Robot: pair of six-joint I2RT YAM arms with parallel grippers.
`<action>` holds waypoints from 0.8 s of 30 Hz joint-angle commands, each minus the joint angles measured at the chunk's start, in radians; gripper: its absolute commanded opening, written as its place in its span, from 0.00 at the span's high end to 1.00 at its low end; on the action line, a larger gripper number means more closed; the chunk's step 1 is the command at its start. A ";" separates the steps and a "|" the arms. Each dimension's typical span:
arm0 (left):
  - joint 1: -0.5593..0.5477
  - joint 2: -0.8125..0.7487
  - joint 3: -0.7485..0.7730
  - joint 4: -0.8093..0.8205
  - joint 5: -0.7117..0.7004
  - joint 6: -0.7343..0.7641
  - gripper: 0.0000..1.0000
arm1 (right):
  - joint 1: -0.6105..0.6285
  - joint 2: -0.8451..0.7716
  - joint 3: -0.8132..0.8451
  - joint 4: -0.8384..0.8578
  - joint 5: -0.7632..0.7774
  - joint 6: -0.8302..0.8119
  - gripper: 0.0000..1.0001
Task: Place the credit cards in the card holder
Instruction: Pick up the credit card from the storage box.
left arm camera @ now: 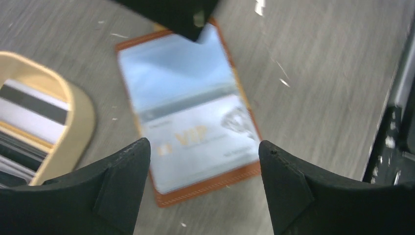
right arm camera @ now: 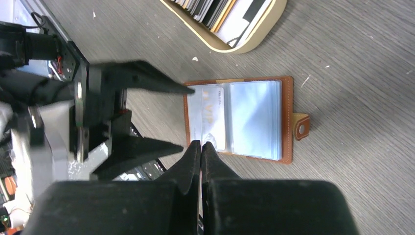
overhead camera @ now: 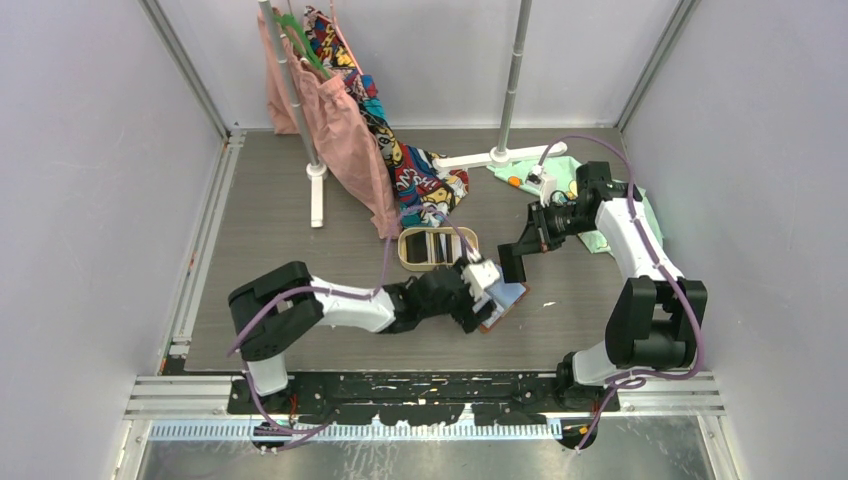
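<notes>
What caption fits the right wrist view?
Open left gripper over the open card holder and its VIP card; right gripper shut.

The card holder (right arm camera: 287,122) is tan leather outside, glossy clear plastic inside; the table (right arm camera: 352,58) looks matt, grained.

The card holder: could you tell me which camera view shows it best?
The right wrist view: the card holder lies open, both pages sharp. The left wrist view shows it blurred, one end covered; the top view, small, partly hidden.
</notes>
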 commanded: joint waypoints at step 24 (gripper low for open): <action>0.192 0.252 0.379 -0.286 0.311 -0.289 0.22 | -0.089 0.002 0.025 -0.037 -0.030 -0.017 0.99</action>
